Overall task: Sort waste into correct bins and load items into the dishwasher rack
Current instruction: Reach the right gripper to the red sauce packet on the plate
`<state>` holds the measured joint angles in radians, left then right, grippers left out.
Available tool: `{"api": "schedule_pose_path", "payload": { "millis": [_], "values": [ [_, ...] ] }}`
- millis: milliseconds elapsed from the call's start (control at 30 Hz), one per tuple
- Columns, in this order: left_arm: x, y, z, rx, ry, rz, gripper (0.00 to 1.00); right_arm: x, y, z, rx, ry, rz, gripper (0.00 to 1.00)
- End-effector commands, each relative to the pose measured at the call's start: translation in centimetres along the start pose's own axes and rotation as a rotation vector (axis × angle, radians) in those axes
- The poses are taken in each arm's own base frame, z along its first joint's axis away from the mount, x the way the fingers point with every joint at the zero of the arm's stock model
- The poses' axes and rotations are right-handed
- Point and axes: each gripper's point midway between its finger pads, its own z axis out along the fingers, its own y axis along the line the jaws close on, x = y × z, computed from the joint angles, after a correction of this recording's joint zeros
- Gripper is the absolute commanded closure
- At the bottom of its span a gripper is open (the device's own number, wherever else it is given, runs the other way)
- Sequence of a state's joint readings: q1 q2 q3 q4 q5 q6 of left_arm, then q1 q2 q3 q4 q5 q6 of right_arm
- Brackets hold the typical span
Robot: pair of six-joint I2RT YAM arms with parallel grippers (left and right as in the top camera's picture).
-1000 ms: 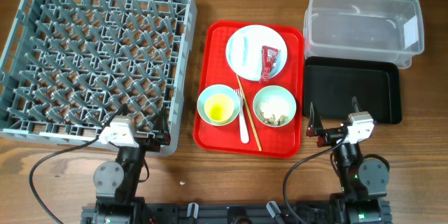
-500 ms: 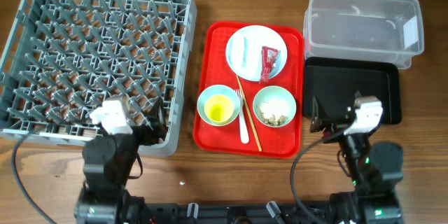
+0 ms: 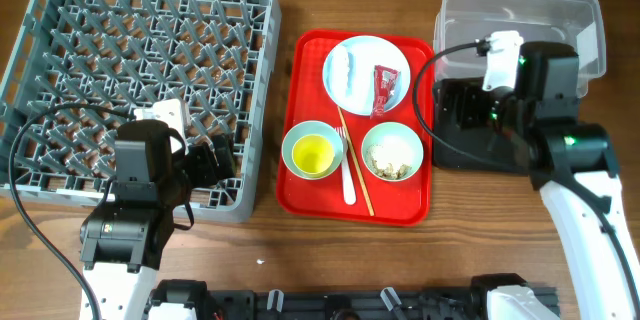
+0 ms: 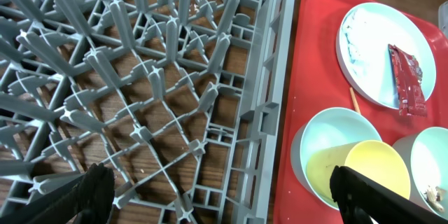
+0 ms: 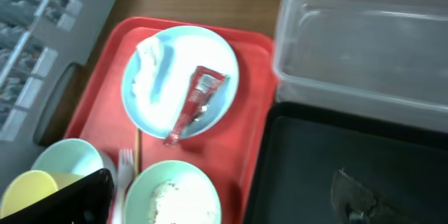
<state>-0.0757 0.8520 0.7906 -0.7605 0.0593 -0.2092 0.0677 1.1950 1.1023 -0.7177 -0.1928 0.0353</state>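
Observation:
On the red serving tray, the pale plate point(image 3: 366, 73) holds the white tissue point(image 3: 350, 72) and the red wrapper point(image 3: 385, 90). One green bowl point(image 3: 296, 140) holds the yellow cup point(image 3: 315, 152). The other bowl point(image 3: 392, 150) holds beige food scraps point(image 5: 171, 199). The fork point(image 3: 347, 170) and chopstick point(image 3: 353, 160) lie between the bowls. My left gripper point(image 3: 215, 160) is open and empty over the grey rack's point(image 3: 140, 80) front right corner. My right gripper point(image 3: 447, 110) is open and empty over the black tray point(image 3: 470, 155), beside the clear tub point(image 3: 520, 30).
The red serving tray point(image 3: 305, 140) lies between the rack and the bins. In the left wrist view the rack's wall point(image 4: 269, 105) runs next to the tray. Cables trail from both arms across the rack and the black tray.
The right arm has risen from the table's front edge and moved back over the black tray; the left has mostly just turned, staying over the rack's front right corner. Both grippers stayed open.

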Motion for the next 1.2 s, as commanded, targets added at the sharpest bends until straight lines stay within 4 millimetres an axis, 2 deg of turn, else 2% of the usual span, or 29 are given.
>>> {"api": "schedule_pose_path", "payload": {
  "millis": [0, 100, 267, 333, 367, 433, 500, 667, 733, 900, 1000, 1100, 1133, 1167],
  "values": [
    [-0.8, 0.0, -0.4, -0.003, -0.022, -0.012, 0.0, -1.4, 2.1, -0.2, -0.088, -0.022, 0.002, 0.0],
    [-1.0, -0.1, -0.4, -0.001, -0.03, -0.012, 0.0, -3.6, 4.8, 0.4, -0.128, -0.023, -0.059, 0.0],
    [-1.1, -0.1, -0.4, 0.0, -0.033, -0.012, 0.0, -9.6, 9.3, 2.9, -0.139, -0.017, -0.148, 0.0],
    [-1.1, -0.1, -0.4, 0.0, -0.033, -0.012, 0.0, -11.1, 10.9, 5.2, -0.131, -0.015, -0.169, 0.0],
    [-1.1, -0.1, -0.4, 0.0, -0.033, -0.012, 0.0, -11.1, 11.2, 7.1, -0.104, -0.001, -0.144, 0.0],
    [-1.1, -0.1, -0.4, 0.0, -0.033, -0.012, 0.0, -9.7, 11.8, 10.6, -0.093, 0.05, -0.117, 0.0],
    [-1.1, -0.1, -0.4, 0.0, -0.033, -0.012, 0.0, -7.4, 12.5, 14.9, -0.091, 0.124, -0.113, 0.03],
    [-1.1, -0.1, -0.4, 0.0, -0.032, -0.012, 0.0, -2.8, 11.5, 21.6, -0.038, 0.251, -0.011, 0.07],
    [-1.1, -0.1, -0.4, 0.0, -0.032, -0.012, 0.0, -1.2, 11.5, 23.6, -0.04, 0.289, 0.023, 0.11],
    [-1.1, -0.1, -0.4, 0.0, -0.032, -0.012, 0.0, 2.8, 10.5, 27.0, -0.005, 0.386, 0.065, 0.2],
    [-1.1, -0.1, -0.4, 0.0, -0.032, -0.012, 0.0, 4.1, 10.2, 27.8, 0.005, 0.414, 0.069, 0.38],
    [-1.1, -0.1, -0.4, 0.0, -0.032, -0.012, 0.0, 4.5, 10.1, 28.0, 0.014, 0.424, 0.095, 0.72],
    [-1.1, -0.1, -0.4, 0.0, -0.032, -0.012, 0.0, 4.5, 10.3, 28.0, 0.005, 0.425, 0.096, 0.78],
    [-1.1, -0.1, -0.4, 0.0, -0.032, -0.012, 0.0, 4.4, 10.8, 27.8, -0.026, 0.43, 0.102, 0.95]
  ]
}}
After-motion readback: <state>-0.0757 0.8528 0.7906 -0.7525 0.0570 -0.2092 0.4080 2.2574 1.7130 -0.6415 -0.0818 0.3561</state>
